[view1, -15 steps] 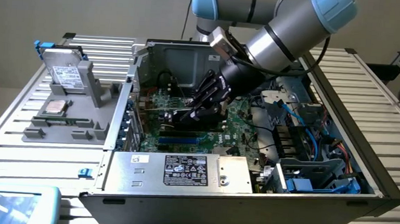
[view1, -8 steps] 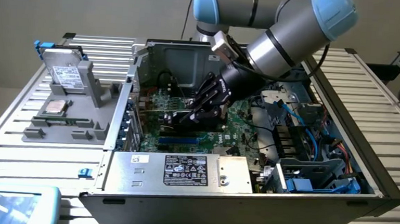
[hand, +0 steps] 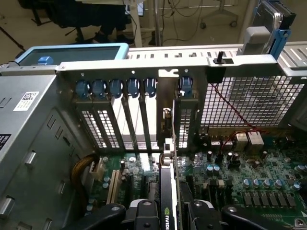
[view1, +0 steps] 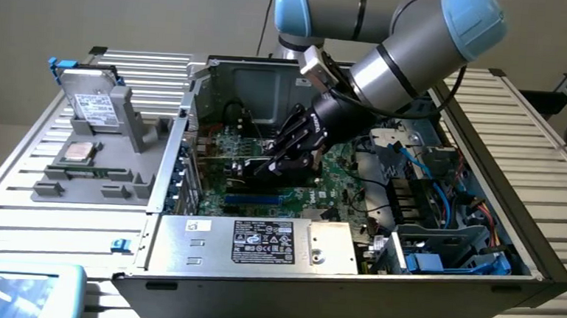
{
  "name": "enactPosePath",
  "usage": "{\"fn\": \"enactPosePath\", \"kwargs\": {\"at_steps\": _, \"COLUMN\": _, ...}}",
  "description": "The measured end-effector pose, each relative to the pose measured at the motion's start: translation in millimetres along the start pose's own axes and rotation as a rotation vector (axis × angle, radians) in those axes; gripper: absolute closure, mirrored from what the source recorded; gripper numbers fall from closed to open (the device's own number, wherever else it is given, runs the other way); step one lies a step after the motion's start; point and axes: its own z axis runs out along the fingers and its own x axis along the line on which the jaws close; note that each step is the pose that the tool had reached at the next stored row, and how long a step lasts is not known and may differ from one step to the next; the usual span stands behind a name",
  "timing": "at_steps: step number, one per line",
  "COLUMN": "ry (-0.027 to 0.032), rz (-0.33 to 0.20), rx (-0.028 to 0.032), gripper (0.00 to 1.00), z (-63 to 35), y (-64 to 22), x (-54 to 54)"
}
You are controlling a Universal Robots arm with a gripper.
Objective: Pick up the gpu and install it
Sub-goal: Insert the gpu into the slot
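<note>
Jaws clamped on one gpu (hand: 166,201) above motherboard (hand: 259,177); six blue clips (hand: 115,87) along slot frame.

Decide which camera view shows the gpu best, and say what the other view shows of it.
The wrist view: the gpu stands edge-on in the gripper, its bracket reaching the case's slot row. In the exterior view the gripper covers most of it above the motherboard.

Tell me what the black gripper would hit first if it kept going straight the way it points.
Likely the green motherboard below; the gripper points down at it, clamping the thin black gpu card. Depth is unclear.
</note>
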Motion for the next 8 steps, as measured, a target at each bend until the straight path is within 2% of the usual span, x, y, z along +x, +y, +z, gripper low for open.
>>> {"fn": "enactPosePath", "kwargs": {"at_steps": 4, "ry": 0.0003, "rz": 0.000, "rx": -0.0001, "gripper": 0.72, "z": 3.8, "y": -3.6, "x": -0.3}}
{"fn": "enactPosePath", "kwargs": {"at_steps": 8, "ry": 0.0004, "rz": 0.000, "rx": -0.0041, "gripper": 0.72, "z": 8.4, "y": -7.8, "x": -0.7}}
